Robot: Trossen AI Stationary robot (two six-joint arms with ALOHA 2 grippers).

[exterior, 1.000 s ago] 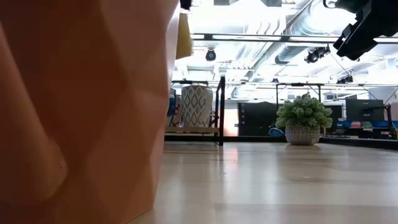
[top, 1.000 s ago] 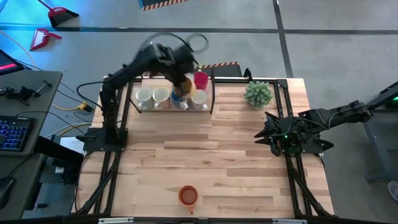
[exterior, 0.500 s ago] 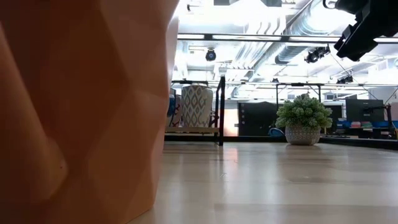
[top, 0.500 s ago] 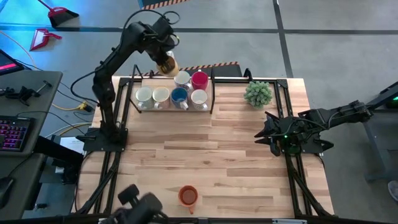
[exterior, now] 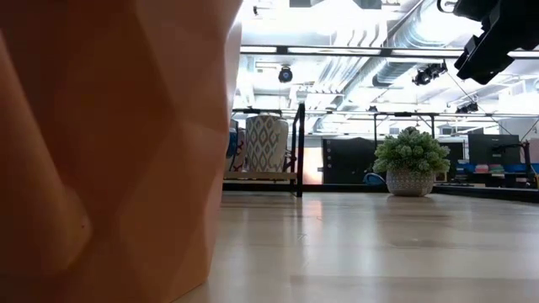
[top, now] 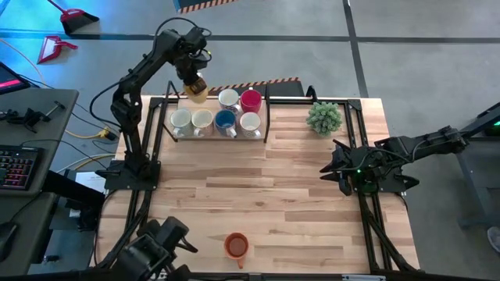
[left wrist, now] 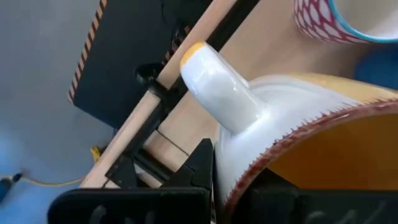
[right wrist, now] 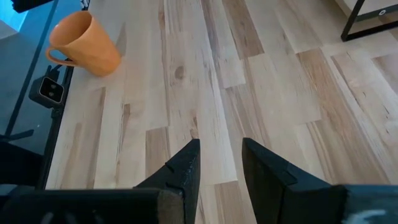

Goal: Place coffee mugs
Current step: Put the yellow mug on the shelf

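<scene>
Left gripper (top: 192, 80) clamped on a yellow-orange ceramic mug with a white handle (top: 196, 87), held above the far edge of the wooden tabletop (top: 266, 195), beside six mugs in a dark rack (top: 267, 117). Right gripper (right wrist: 219, 163) parted, empty, near the right edge. Orange faceted mug (top: 236, 245) standing by the near edge.

Low view: orange mug (exterior: 109, 143) fills the left half, cut off at top, left and bottom edges; handle visible at the left edge. It hides most of the rack (exterior: 261, 175) behind; only one patterned mug (exterior: 266, 143) shows fully. Left wrist view: yellow mug (left wrist: 298, 143) cut off at right and bottom, patterned cup (left wrist: 339, 18) cropped at top. High view: mug patterns too small to tell.
</scene>
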